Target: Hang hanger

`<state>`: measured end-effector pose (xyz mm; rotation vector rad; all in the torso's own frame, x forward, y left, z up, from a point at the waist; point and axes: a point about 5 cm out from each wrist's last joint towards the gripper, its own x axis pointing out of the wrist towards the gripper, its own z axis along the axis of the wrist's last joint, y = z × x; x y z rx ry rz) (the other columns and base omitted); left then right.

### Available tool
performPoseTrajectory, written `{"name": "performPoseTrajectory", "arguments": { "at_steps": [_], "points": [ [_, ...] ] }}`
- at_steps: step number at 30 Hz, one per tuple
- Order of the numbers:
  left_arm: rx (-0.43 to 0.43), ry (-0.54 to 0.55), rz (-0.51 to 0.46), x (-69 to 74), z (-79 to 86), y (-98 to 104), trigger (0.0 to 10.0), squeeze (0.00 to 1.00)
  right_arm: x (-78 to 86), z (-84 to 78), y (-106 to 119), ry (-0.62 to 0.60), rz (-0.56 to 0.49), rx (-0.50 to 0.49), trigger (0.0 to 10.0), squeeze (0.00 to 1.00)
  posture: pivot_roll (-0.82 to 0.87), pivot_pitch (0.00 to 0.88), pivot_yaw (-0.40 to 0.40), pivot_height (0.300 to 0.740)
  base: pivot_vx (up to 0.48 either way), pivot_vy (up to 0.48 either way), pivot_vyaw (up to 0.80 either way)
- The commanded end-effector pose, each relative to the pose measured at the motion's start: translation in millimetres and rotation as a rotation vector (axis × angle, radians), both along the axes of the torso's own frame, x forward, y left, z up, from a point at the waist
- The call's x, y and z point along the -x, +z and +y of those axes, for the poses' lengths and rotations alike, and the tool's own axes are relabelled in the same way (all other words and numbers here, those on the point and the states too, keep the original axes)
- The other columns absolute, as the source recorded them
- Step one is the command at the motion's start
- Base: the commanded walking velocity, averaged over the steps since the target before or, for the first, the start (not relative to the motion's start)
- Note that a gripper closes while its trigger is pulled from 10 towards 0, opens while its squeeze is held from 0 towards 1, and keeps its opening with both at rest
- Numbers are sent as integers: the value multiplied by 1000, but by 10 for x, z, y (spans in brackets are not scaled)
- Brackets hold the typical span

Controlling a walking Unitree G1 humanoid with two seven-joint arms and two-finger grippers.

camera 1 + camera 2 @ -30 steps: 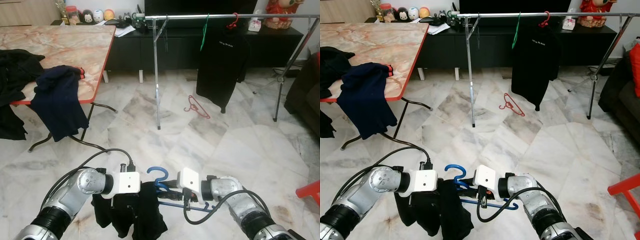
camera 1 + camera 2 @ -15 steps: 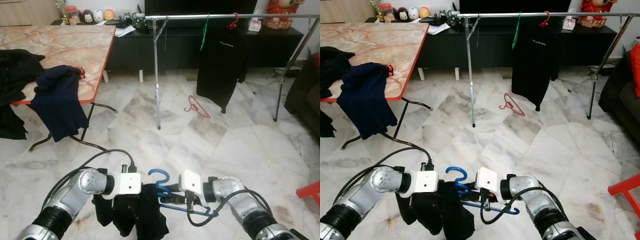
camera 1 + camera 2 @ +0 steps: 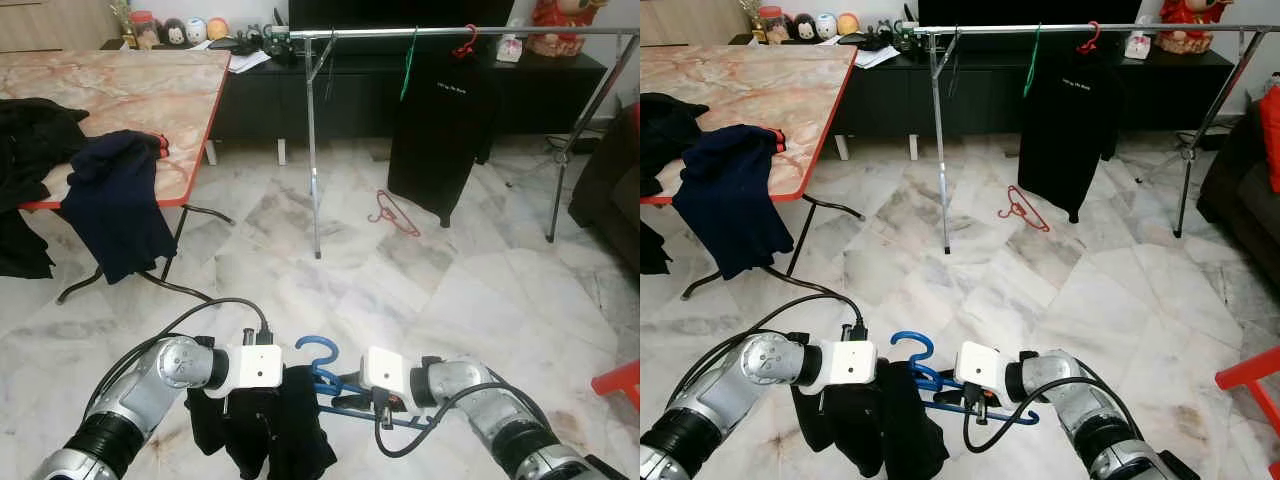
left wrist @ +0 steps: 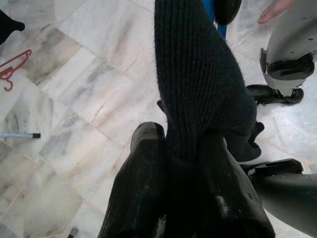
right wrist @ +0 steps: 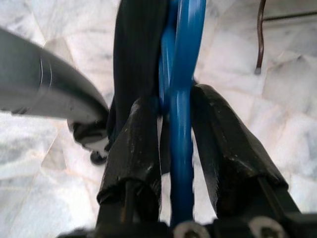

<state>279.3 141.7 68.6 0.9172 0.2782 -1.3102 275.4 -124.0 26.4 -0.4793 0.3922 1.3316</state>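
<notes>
Pincer on our right arm (image 5: 171, 148) has its two black fingers (image 5: 131, 148) open around the blue hanger's bar, which runs straight out between them. Our left pincer (image 4: 183, 163) is pressed together on a fold of the black knitted garment (image 3: 265, 425) that is draped over the same hanger. Both arms meet low in front of us, above the marble floor (image 3: 400, 280), with the hanger's hook (image 3: 318, 352) standing up between the two wrists and the garment drooping below the left one.

Well ahead of us stands the metal clothes rail (image 3: 430, 33), where a black shirt (image 3: 440, 130) hangs from a red hanger (image 3: 464, 42); a green hanger (image 3: 410, 60) hangs just beside it on the same rail. The blue hanger is well apart from that rail. To our left, the marble-patterned surface (image 3: 130, 85) carries a dark blue garment (image 3: 115, 200) spilling over its red edge, with more black clothing (image 3: 25, 150) further left. On the floor near the foot of the rail lies another red hanger (image 3: 393, 213).
</notes>
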Motion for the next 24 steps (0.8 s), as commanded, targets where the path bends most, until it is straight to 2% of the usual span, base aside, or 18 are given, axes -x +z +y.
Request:
{"name": "performPoseTrajectory", "arguments": {
  "at_steps": [1, 6, 15, 16, 24],
  "points": [
    [21, -7, -31, -35, -37, 82, 10000, 0, -44, 12, 58, -1, -27, -27, 10000, 0, -32, 28, -14, 740, 0, 0, 0],
    [22, -6, -29, -33, -40, 78, 10000, 0, -46, 53, 89, 3, -11, -77, 10000, 0, -32, 28, -14, 740, 0, 0, 0],
    [23, -1, -31, -40, -39, 79, 10000, 0, -42, 53, 75, 4, -12, -70, 9765, 0, -29, 30, -15, 740, 0, 0, 0],
    [23, 0, -32, -41, -37, 79, 10000, 0, -41, 52, 74, 4, -11, -71, 78, 0, -29, 30, -15, 740, 0, 0, 0],
    [25, 3, -35, -48, -41, 83, 10000, 0, -26, 36, 60, 11, 0, -64, 0, 0, -31, 30, -15, 740, 0, 0, 0]
  ]
}}
